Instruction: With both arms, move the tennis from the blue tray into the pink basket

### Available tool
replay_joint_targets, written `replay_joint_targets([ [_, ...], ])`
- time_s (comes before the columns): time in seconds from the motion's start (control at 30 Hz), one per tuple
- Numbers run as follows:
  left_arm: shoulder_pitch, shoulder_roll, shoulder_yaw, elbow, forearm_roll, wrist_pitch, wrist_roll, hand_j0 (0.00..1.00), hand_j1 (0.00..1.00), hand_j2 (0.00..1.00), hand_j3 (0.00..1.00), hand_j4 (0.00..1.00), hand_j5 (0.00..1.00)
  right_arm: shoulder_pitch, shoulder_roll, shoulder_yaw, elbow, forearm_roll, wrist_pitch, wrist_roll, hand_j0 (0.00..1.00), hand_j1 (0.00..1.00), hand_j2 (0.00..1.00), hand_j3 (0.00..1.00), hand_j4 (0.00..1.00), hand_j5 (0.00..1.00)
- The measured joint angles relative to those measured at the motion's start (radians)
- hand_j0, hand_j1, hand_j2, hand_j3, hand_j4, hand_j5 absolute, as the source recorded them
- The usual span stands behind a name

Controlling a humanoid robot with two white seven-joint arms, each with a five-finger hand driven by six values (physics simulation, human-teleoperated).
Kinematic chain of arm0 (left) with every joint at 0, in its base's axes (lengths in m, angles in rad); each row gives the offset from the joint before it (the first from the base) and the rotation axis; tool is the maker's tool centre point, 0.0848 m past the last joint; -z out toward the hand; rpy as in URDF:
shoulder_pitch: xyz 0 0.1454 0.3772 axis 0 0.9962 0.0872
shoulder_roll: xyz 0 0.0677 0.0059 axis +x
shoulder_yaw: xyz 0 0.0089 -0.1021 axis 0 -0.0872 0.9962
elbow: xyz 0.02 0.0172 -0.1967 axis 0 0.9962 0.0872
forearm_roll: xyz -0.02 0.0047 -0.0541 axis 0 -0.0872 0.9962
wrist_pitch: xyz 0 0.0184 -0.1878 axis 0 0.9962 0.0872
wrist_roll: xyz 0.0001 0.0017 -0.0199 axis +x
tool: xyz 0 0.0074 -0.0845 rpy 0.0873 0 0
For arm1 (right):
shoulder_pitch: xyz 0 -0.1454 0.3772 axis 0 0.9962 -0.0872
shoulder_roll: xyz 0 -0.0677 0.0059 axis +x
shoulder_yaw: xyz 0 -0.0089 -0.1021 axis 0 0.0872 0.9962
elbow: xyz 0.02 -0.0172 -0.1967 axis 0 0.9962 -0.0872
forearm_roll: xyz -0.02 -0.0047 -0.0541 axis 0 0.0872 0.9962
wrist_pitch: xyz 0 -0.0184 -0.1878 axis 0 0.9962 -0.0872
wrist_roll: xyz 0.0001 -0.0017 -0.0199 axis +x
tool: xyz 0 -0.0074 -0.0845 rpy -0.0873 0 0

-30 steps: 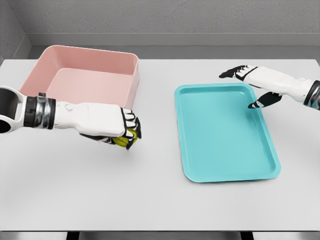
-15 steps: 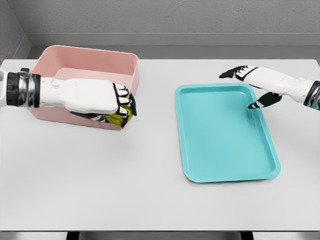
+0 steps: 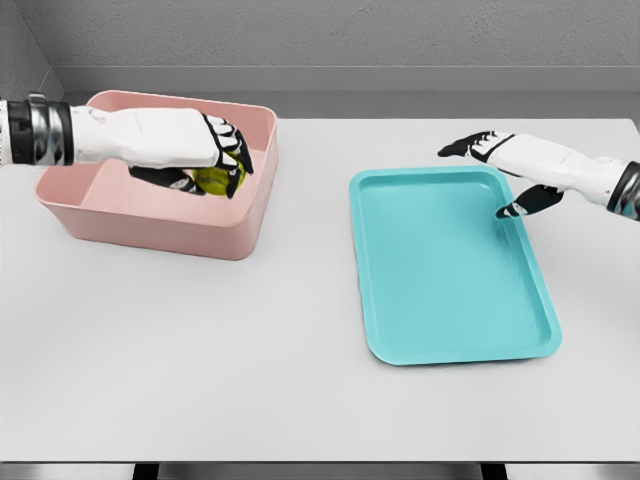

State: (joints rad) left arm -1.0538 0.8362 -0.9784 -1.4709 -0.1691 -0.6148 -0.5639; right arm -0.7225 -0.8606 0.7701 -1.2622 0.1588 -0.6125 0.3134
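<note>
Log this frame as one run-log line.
left robot hand: shut on tennis ball, over pink basket | right robot hand: open, at far right edge of blue tray | ball not released

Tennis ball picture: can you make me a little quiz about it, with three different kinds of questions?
1. True or false: the tennis ball lies on the blue tray.
2. Which robot hand holds the ball? A) left robot hand B) right robot hand
3. Fill in: the hand with the ball is over the pink ____.

Key
1. False: the left hand grips it.
2. A; the right one is open at the tray's far right corner.
3. basket
</note>
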Motion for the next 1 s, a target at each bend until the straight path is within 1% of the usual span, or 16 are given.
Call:
replay_joint_targets([
  [0.1, -0.005, -0.035, 0.000, 0.092, -0.004, 0.000, 0.001, 0.45, 0.45, 0.45, 0.45, 0.45, 0.45, 0.000, 0.000, 0.000, 0.000, 0.000, 0.000, 0.000, 1.00, 1.00, 1.00, 1.00, 1.00, 1.00],
  [0.2, -0.005, -0.057, 0.000, 0.167, -0.007, 0.000, 0.003, 0.46, 0.46, 0.46, 0.46, 0.46, 0.46, 0.000, 0.000, 0.000, 0.000, 0.000, 0.000, 0.000, 1.00, 1.00, 1.00, 1.00, 1.00, 1.00],
  [0.23, -0.005, -0.063, 0.000, 0.185, -0.009, -0.001, 0.003, 0.59, 0.59, 0.59, 0.59, 0.59, 0.59, 0.000, 0.001, 0.001, 0.000, 0.000, 0.000, 0.000, 1.00, 1.00, 1.00, 1.00, 1.00, 1.00],
  [0.27, -0.005, -0.067, 0.000, 0.197, -0.010, -0.001, 0.004, 0.78, 0.78, 0.78, 0.78, 0.78, 0.78, 0.000, 0.001, 0.001, 0.000, 0.000, 0.000, 0.000, 1.00, 1.00, 1.00, 1.00, 1.00, 1.00],
  [0.3, -0.006, -0.071, 0.000, 0.206, -0.011, 0.000, 0.005, 0.91, 0.91, 0.91, 0.91, 0.91, 0.91, 0.000, 0.001, 0.001, -0.001, 0.000, 0.000, 0.000, 1.00, 1.00, 1.00, 1.00, 1.00, 1.00],
  [0.33, -0.006, -0.073, 0.002, 0.210, -0.010, 0.000, 0.007, 0.95, 0.95, 0.95, 0.95, 0.95, 0.95, 0.000, 0.001, 0.001, -0.001, 0.000, 0.000, 0.000, 1.00, 1.00, 1.00, 1.00, 1.00, 1.00],
  [0.4, -0.005, -0.075, 0.005, 0.212, -0.009, 0.001, 0.008, 0.95, 0.95, 0.95, 0.95, 0.95, 0.95, 0.000, 0.002, 0.001, -0.001, 0.000, 0.000, 0.000, 1.00, 1.00, 1.00, 1.00, 1.00, 1.00],
  [0.6, -0.003, -0.069, 0.009, 0.194, -0.003, 0.001, 0.010, 0.91, 0.91, 0.91, 0.91, 0.91, 0.91, 0.000, 0.002, 0.001, -0.001, 0.000, 0.000, 0.000, 1.00, 1.00, 1.00, 1.00, 1.00, 1.00],
  [0.63, 0.002, -0.068, 0.009, 0.185, -0.002, 0.001, 0.011, 0.95, 0.95, 0.95, 0.95, 0.95, 0.95, 0.000, 0.001, 0.001, -0.002, 0.000, 0.000, 0.000, 1.00, 1.00, 1.00, 1.00, 1.00, 1.00],
  [0.67, 0.006, -0.061, 0.009, 0.161, 0.003, 0.001, 0.014, 1.00, 1.00, 1.00, 1.00, 1.00, 1.00, 0.000, 0.001, 0.001, -0.002, 0.000, 0.000, 0.000, 1.00, 1.00, 1.00, 1.00, 1.00, 1.00],
  [0.73, 0.015, -0.012, 0.008, 0.075, 0.037, 0.001, 0.046, 1.00, 1.00, 1.00, 1.00, 1.00, 1.00, 0.000, 0.001, 0.001, -0.002, 0.000, 0.000, 0.000, 1.00, 1.00, 1.00, 1.00, 1.00, 1.00],
  [0.8, 0.018, 0.055, 0.008, -0.001, 0.080, 0.001, 0.081, 1.00, 1.00, 1.00, 1.00, 1.00, 1.00, 0.000, 0.001, 0.001, -0.002, 0.000, 0.000, 0.000, 1.00, 1.00, 1.00, 1.00, 1.00, 1.00],
  [0.83, 0.047, 0.091, 0.010, -0.033, 0.106, 0.005, 0.094, 1.00, 1.00, 1.00, 1.00, 1.00, 1.00, 0.000, 0.001, 0.001, -0.002, 0.000, 0.000, 0.000, 1.00, 1.00, 1.00, 1.00, 1.00, 1.00],
  [0.9, 0.152, 0.155, 0.027, -0.080, 0.125, 0.000, 0.111, 1.00, 1.00, 1.00, 1.00, 1.00, 1.00, 0.000, 0.001, 0.001, -0.002, 0.000, 0.000, 0.000, 1.00, 1.00, 1.00, 1.00, 1.00, 1.00],
  [0.93, 0.175, 0.184, 0.044, -0.095, 0.134, 0.001, 0.117, 1.00, 1.00, 1.00, 1.00, 1.00, 1.00, 0.000, 0.001, 0.001, -0.002, 0.000, 0.000, 0.000, 1.00, 1.00, 1.00, 1.00, 1.00, 1.00],
  [1.0, 0.176, 0.228, 0.069, -0.117, 0.147, 0.001, 0.125, 1.00, 1.00, 1.00, 1.00, 1.00, 1.00, 0.000, 0.001, 0.001, -0.002, 0.000, 0.000, 0.000, 1.00, 1.00, 1.00, 1.00, 1.00, 1.00],
])
